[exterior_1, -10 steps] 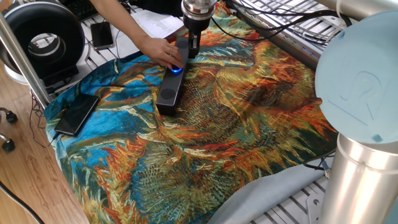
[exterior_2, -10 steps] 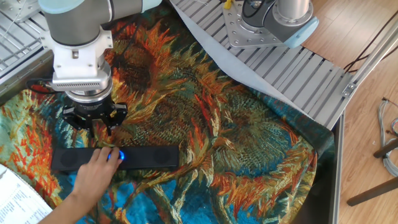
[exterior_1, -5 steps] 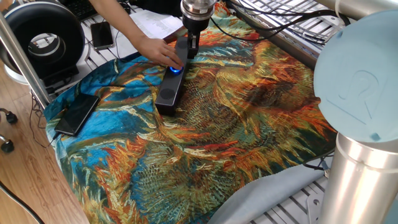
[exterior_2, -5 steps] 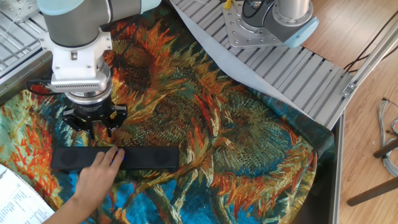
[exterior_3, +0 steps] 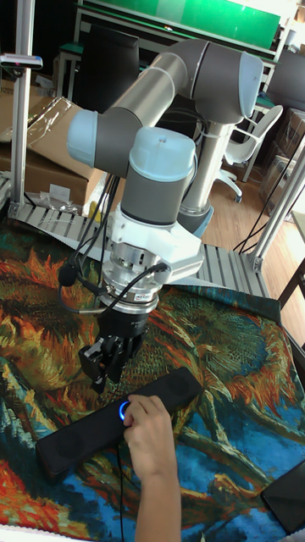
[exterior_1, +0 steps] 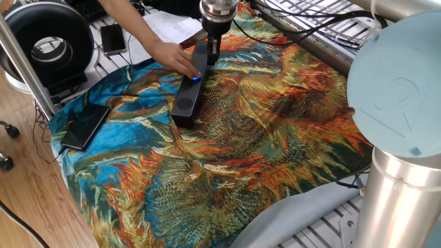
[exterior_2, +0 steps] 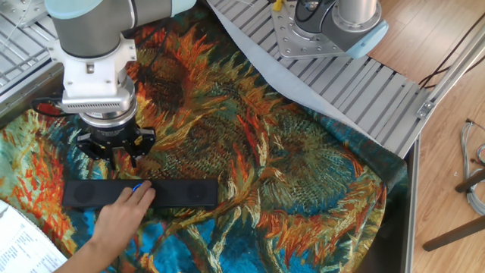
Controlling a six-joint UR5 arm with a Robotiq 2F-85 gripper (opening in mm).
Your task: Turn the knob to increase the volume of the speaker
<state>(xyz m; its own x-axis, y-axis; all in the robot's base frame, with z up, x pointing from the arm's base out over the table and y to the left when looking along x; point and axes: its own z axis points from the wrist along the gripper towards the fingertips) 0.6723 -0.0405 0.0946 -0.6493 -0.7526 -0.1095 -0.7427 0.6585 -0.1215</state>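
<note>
The speaker (exterior_1: pixel 185 105) (exterior_2: pixel 186 193) (exterior_3: pixel 80 439) is a long black bar lying on the sunflower-patterned cloth. Its knob (exterior_1: pixel 196 78) (exterior_2: pixel 137 186) (exterior_3: pixel 124 412) glows blue near the bar's middle. A person's hand (exterior_1: pixel 172 56) (exterior_2: pixel 121 218) (exterior_3: pixel 152 440) rests on the bar, with fingertips touching the knob and partly covering it. My gripper (exterior_1: pixel 212 56) (exterior_2: pixel 123 159) (exterior_3: pixel 102 371) hangs just behind the speaker, a little above the cloth and beside the knob, not touching it. Its fingers stand slightly apart with nothing between them.
A flat black phone (exterior_1: pixel 85 127) lies at the cloth's left edge, and another phone (exterior_1: pixel 113 38) lies behind it. A big round black-and-white device (exterior_1: pixel 48 43) stands at the far left. Papers (exterior_1: pixel 169 26) lie behind the speaker. Metal slats (exterior_2: pixel 364 83) border the cloth.
The person's fingers slid over the knob, partly hiding its blue light; a sliver of the glow still shows. My gripper has stayed where it was.
</note>
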